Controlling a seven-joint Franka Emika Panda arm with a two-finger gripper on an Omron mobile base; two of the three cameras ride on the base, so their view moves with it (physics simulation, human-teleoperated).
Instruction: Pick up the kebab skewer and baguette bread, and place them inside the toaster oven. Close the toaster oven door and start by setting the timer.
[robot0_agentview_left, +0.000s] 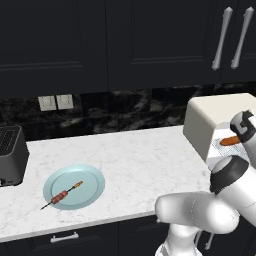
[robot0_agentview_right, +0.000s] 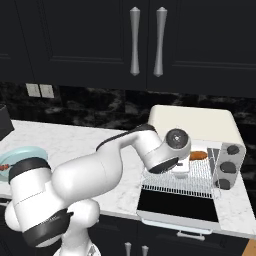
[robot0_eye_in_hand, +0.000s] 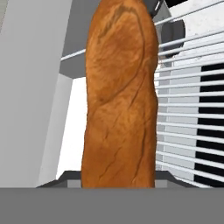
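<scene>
Dark cabinets (robot0_agentview_left: 100, 45) with pale bar handles run along the top of the scene, above a black marbled backsplash (robot0_agentview_left: 125, 112) and a white marble worktop (robot0_agentview_left: 135, 165).

At the right end of the worktop stands the toaster oven (robot0_agentview_right: 192, 125), a cream-white box with three dark knobs down its right front. The toaster oven door (robot0_agentview_right: 177, 205) is folded down flat, its dark glass facing up, and the wire rack (robot0_agentview_right: 185, 182) is drawn out over it.

The white arm (robot0_agentview_right: 90, 175) bends from the base toward the oven mouth.

A black slot toaster (robot0_agentview_left: 10, 155) sits at the far left of the worktop. Well apart from the oven, a pale blue plate (robot0_agentview_left: 87, 192) lies near the front edge of the worktop.

The baguette bread (robot0_eye_in_hand: 120, 96) is at the oven opening, over the wire rack; in the right base view its orange-brown end pokes out just beyond the hand. In the hand view it runs lengthwise straight up from between the fingers (robot0_agentview_right: 181, 169), which are closed partway around it and grip it.

The kebab skewer (robot0_agentview_left: 62, 195) lies on the plate, slanted, its tip reaching past the plate's left rim.
</scene>
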